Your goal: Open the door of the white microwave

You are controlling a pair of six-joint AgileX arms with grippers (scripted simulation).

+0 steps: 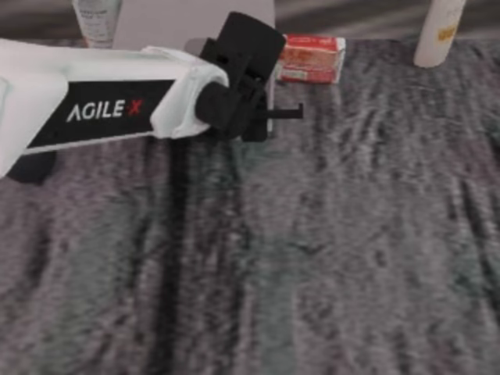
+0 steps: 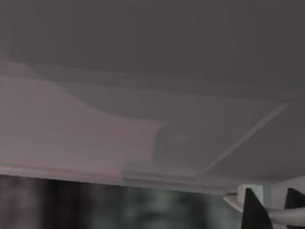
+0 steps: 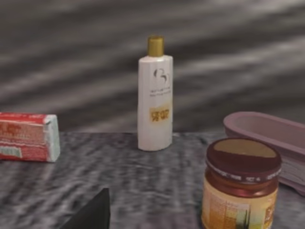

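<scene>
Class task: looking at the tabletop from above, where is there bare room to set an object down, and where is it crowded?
Free: the wide table in front of the left arm and red-and-white carton. Crowded: the far edge, where the left gripper is at the white microwave, with the carton and white bottle alongside.

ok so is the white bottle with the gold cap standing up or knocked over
Upright. In the right wrist view the white bottle stands on its base on the table, gold cap on top.

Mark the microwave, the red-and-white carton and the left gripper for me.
white microwave (image 1: 195, 19): top view, its top face.
red-and-white carton (image 1: 311, 58): top view, its upper face.
left gripper (image 1: 262, 117): top view, between fingertips at the microwave's front.
</scene>
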